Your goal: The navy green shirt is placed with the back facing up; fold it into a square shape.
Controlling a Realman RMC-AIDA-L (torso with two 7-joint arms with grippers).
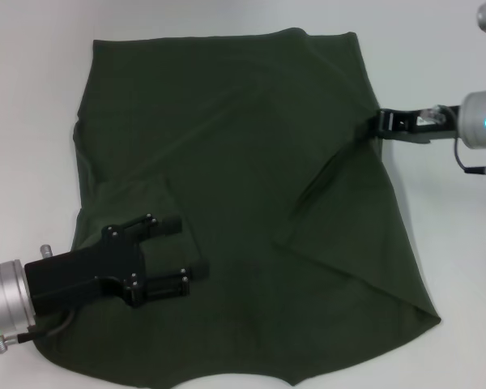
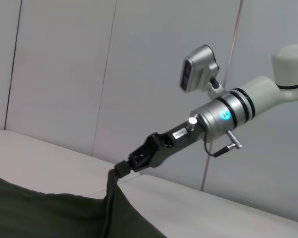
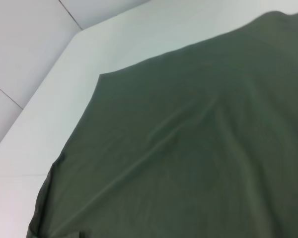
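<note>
One white tabletop point(image 1: 32, 97) w/ the green shirt point(image 1: 251, 203) spread over most of it, rumpled. My right hand point(image 1: 378, 123) is clamped on the shirt's right edge, cloth pulled taut. My left hand point(image 1: 182, 251) hovers over the near-left part, fingers apart.

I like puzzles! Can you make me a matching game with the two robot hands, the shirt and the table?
Things:
1. left gripper
2. right gripper
3. navy green shirt
4. table

States:
A. spread out, two flaps folded over
B. white, bare around the cloth
C. pinching the shirt's edge and lifting it
D. open, over the shirt's near corner

Pairs: 1-D, 2-C, 3-A, 4-B
</note>
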